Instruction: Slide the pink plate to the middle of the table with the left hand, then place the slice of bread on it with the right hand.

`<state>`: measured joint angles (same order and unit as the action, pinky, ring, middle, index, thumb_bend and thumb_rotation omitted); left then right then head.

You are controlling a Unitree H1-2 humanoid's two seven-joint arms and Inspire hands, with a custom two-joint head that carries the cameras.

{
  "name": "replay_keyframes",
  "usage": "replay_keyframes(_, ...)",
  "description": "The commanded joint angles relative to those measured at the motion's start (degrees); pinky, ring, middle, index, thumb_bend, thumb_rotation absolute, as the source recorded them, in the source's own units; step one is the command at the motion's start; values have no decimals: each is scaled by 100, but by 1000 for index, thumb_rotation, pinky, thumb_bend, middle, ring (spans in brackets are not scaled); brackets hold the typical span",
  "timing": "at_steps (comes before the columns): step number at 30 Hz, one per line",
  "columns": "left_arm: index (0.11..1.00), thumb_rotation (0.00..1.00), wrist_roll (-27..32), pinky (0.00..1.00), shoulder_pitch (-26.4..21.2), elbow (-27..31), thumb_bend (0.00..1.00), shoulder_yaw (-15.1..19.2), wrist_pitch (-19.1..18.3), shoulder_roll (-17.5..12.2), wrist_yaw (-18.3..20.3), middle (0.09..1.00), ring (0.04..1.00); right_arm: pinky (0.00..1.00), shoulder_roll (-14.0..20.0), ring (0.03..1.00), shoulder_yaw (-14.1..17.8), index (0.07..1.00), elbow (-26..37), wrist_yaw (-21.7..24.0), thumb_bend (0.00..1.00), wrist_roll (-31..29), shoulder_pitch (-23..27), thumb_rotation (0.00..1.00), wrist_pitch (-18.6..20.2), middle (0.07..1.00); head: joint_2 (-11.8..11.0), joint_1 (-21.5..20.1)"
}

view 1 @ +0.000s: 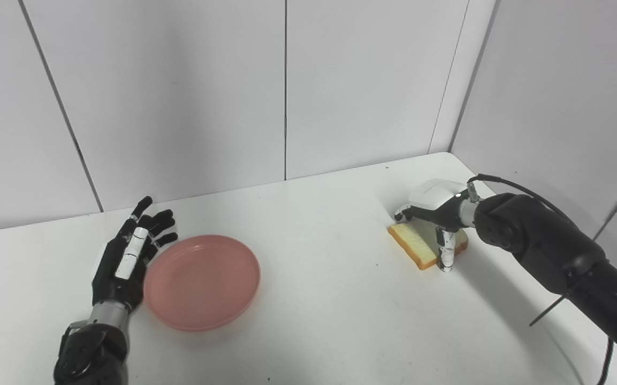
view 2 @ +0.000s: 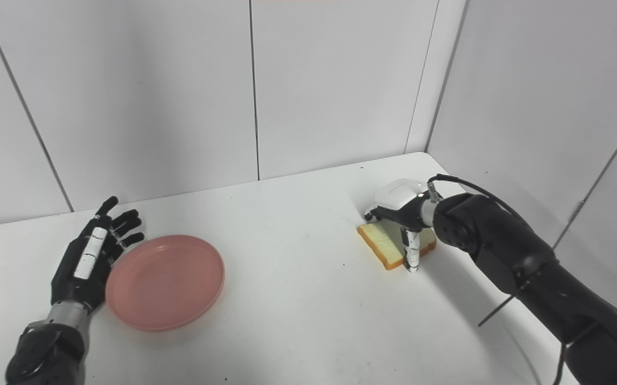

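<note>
On table [view 1: 313, 299]: round pink plate [view 1: 202, 281] by open left hand [view 1: 126, 262]; right hand [view 1: 436, 214] cupped over bread [view 1: 412, 243], grip unclear.

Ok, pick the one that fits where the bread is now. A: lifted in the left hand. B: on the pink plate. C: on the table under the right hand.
C: the slice of bread lies on the table beneath the right hand, apart from the pink plate.

No text or label seems readable anywhere in either view.
</note>
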<state>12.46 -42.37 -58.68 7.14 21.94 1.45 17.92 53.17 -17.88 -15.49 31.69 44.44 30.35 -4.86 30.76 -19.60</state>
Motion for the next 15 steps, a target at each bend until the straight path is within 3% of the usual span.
replay_keyframes(1,866,604,64,706,307,-146,886,9,74,101,21,745,783,461,87,508,33,758,-9,92,832,-115,56,195,-105,592,12,5)
replay_keyframes(7,872,606,49,707,316,-113,871,-3,64,107,27,749,788,437,120,489,47,747,14,6,721,-215,-5,304,-128,587,19,10)
replay_keyframes(15,870,607,52,706,341,-58,871,-7,43,126,19,749,786,435,182,490,16,741,127,61,705,-153,6,335,-109,591,30,-3)
